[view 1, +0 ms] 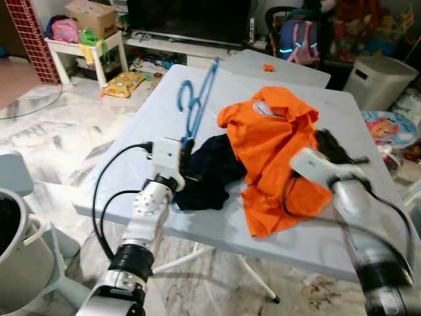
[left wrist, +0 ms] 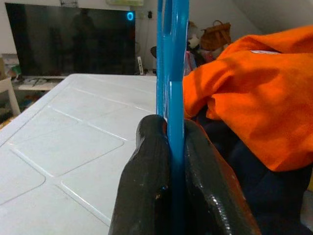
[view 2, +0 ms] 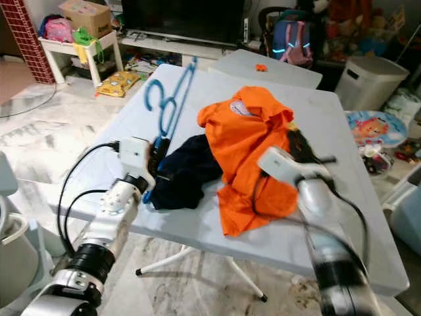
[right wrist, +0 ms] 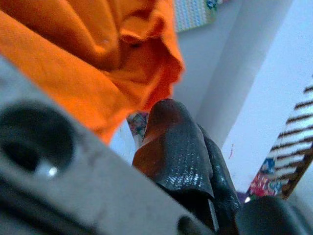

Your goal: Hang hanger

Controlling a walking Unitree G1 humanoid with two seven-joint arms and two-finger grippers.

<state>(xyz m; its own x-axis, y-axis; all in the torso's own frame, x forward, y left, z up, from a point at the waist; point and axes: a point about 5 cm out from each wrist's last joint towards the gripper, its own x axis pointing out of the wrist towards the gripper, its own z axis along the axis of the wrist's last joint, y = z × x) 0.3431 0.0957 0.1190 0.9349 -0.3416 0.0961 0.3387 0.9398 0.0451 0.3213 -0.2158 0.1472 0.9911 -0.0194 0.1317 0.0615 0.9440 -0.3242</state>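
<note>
Blue plastic hanger [view 1: 197, 99] | our left gripper [left wrist: 171, 147] pinches it, tilted toward 1 o'clock | right gripper [right wrist: 188, 156] fingers closed, empty, beside orange cotton shirt [view 1: 276, 151].

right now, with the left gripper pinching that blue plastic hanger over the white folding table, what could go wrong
1. The left gripper clamps the blue plastic hanger only at its lower end, so the long part sticking up could twist or slip when swung.
2. The dark navy garment lies against that gripper and might get dragged along.
3. The orange shirt reaches the front edge of the white folding table, and the right gripper beside it could nudge it off.
</note>
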